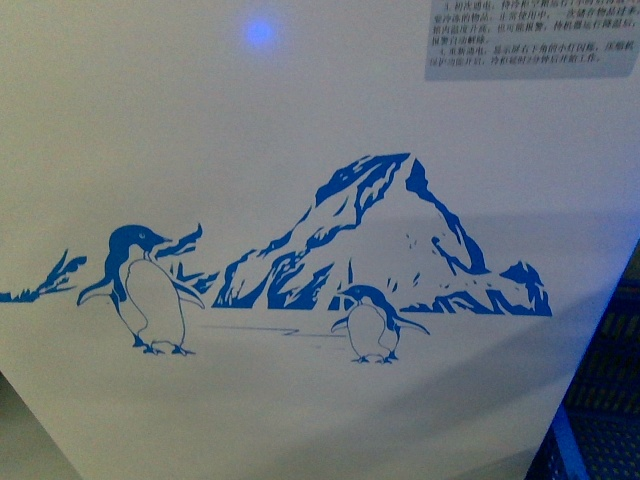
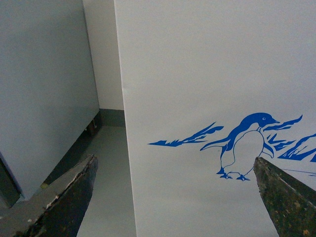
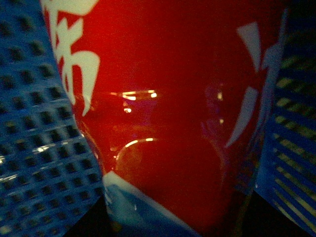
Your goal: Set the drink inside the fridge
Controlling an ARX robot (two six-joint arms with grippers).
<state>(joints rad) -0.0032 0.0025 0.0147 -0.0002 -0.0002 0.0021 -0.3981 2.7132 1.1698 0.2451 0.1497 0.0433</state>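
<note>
While facing the white chest fridge [image 1: 300,150] at close range, with its blue penguin-and-mountain picture [image 1: 390,240] filling the front view, treat picking up the drink as the step in hand. Directly ahead of the right end effector, almost against its camera: a glossy red drink container with white lettering [image 3: 168,123], standing inside a blue perforated plastic crate [image 3: 34,128]. No fingers clearly made out there, so impossible to tell whether clamped on the drink or merely near it. Left end effector [image 2: 175,163]: dark worn fingers [image 2: 69,197] spread wide apart, holding nothing, fridge wall straight ahead, tall grey cabinet [image 2: 44,89] off to one side. Probably best to confirm a centred, firm grip on the drink's body before any lift, then raise straight up, clear of the crate wall, upright throughout. Fridge top out of view, so expect a high carry above the painted wall; reserve the free left end effector for opening.
</note>
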